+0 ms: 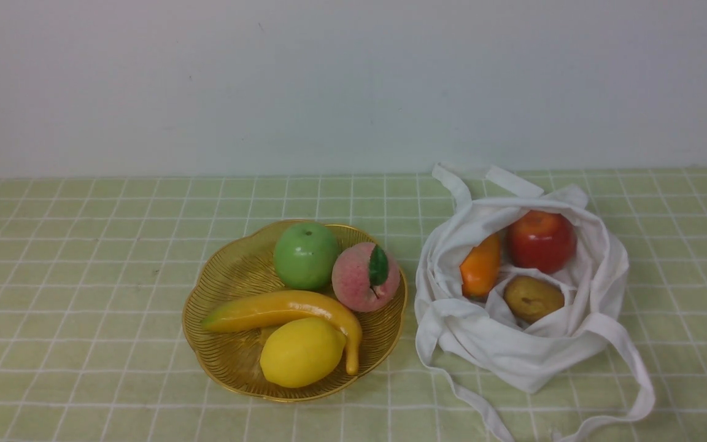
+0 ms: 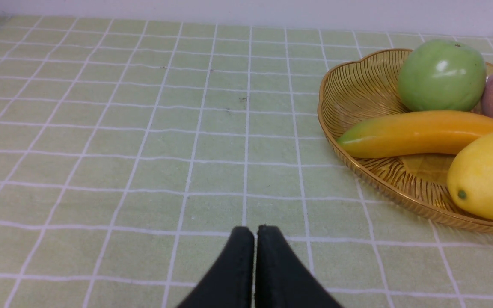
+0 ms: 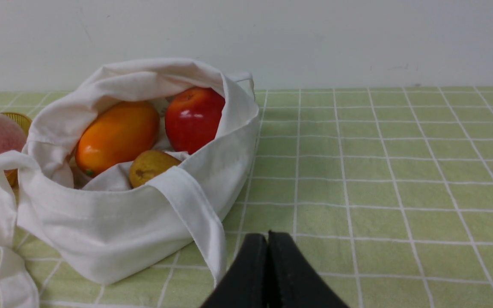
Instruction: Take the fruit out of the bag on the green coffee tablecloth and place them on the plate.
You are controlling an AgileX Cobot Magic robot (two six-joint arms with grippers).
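Note:
The white cloth bag [image 1: 531, 350] lies open on the green checked tablecloth [image 1: 83, 258], right of the amber plate [image 1: 218, 288]. In the bag are a red apple [image 1: 541, 240], an orange elongated fruit [image 1: 481, 266] and a brown oval fruit [image 1: 533, 298]. The pink peach [image 1: 363, 277] lies on the plate. Neither gripper shows in the front view. My left gripper [image 2: 255, 233] is shut and empty over bare cloth, beside the plate [image 2: 357, 85]. My right gripper [image 3: 267, 238] is shut and empty, just beside the bag [image 3: 114, 231], with the apple [image 3: 193, 117] inside it.
The plate also holds a green apple [image 1: 305, 255], a banana [image 1: 280, 310] and a lemon [image 1: 301, 352]. The bag's long straps [image 1: 636, 374] trail over the cloth toward the front right. A pale wall [image 1: 353, 80] stands behind the table.

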